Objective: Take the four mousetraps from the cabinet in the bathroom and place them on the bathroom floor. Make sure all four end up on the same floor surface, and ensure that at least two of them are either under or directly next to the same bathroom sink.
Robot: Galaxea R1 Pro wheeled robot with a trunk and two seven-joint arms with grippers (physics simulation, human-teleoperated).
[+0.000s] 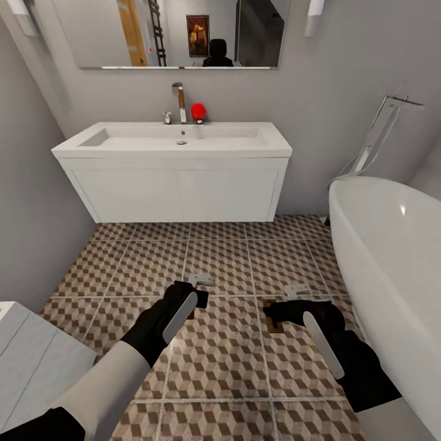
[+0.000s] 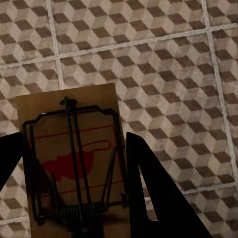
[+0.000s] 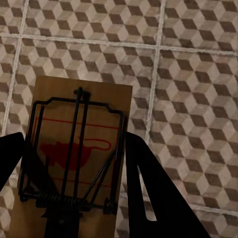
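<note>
both pincers, left pincer (image 1: 197,299) and right pincer (image 1: 277,315), each clenched on a mousetrap (image 2: 69,158) (image 3: 74,158), hover above the bathroom floor (image 1: 220,355) before the sink (image 1: 177,142); next, lower and release.

You'll find no readable text anywhere; each mousetrap (image 2: 69,163) (image 3: 74,158) board bears only a red printed mark, without letters or numbers.

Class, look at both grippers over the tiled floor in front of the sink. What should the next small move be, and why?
Probably lower both arms and release. Each gripper, left and right, holds a mousetrap between its fingers above the patterned floor, in front of the sink. No objects lie nearby on the tiles.
</note>
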